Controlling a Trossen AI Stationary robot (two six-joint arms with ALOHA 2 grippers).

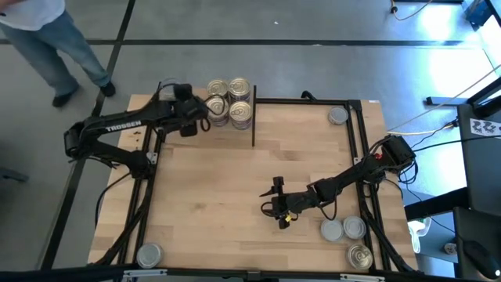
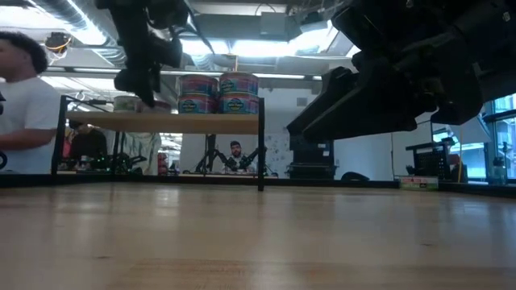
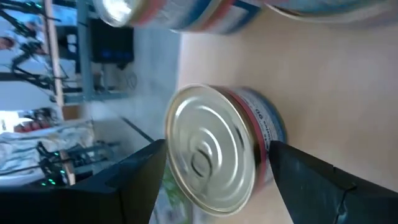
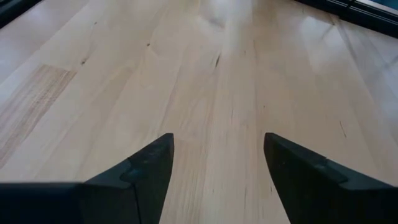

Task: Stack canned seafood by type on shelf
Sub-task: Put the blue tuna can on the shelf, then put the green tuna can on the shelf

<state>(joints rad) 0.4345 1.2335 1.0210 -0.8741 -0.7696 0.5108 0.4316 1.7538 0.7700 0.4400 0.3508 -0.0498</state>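
Observation:
The shelf [image 2: 161, 121] stands at the table's far left, its black upright edge [image 1: 253, 125] toward the middle. On it, several cans of seafood [image 1: 229, 100] stand in stacks two high [image 2: 218, 93]. A single can [image 3: 211, 149] stands on its base near the shelf's edge. My left gripper [image 1: 200, 110] is open at this can, one finger on either side of it in the left wrist view [image 3: 214, 146]; no touch shows. My right gripper [image 1: 279, 205] hangs open over the bare tabletop, nothing between its fingers [image 4: 217, 155].
Loose cans lie on the tabletop: one at the far right [image 1: 338, 116], three at the near right [image 1: 348, 235], one at the near left [image 1: 149, 254]. A person [image 1: 47, 39] stands beyond the far left corner. The table's middle [image 1: 235, 180] is bare wood.

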